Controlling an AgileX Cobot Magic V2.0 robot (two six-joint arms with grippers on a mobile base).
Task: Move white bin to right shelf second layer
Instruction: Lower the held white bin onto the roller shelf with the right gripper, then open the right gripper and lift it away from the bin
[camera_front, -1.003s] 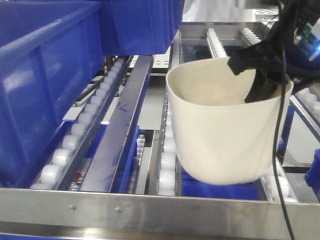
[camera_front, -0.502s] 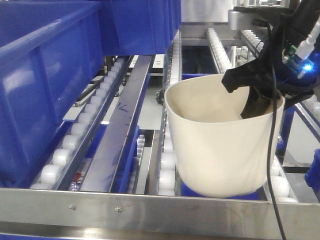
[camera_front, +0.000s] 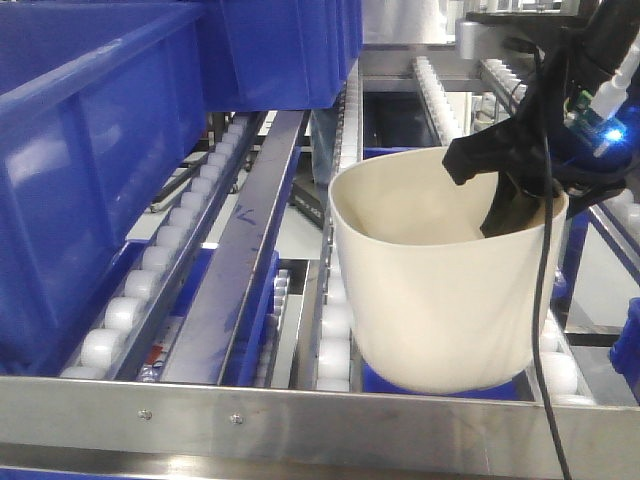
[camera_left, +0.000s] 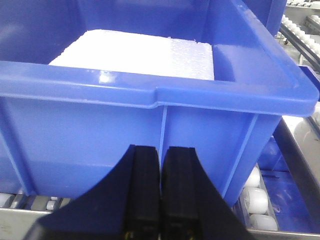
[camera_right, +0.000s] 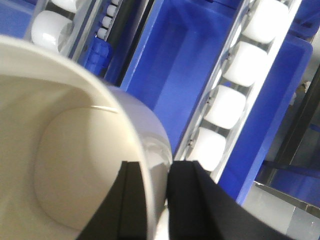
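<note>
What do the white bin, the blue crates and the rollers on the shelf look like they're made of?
White bin: probably glossy plastic; smooth, thin cream wall with soft highlights.
Blue crates: likely moulded plastic; shiny, with ribbed walls and a rolled rim in the left wrist view.
Rollers: seemingly white plastic, set in shiny steel-looking rails.

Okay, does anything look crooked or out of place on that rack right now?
Yes: the white bin sits tilted on the roller lanes, leaning with its rim higher on the right, where the right gripper pinches its wall. No spill or damage is visible.
</note>
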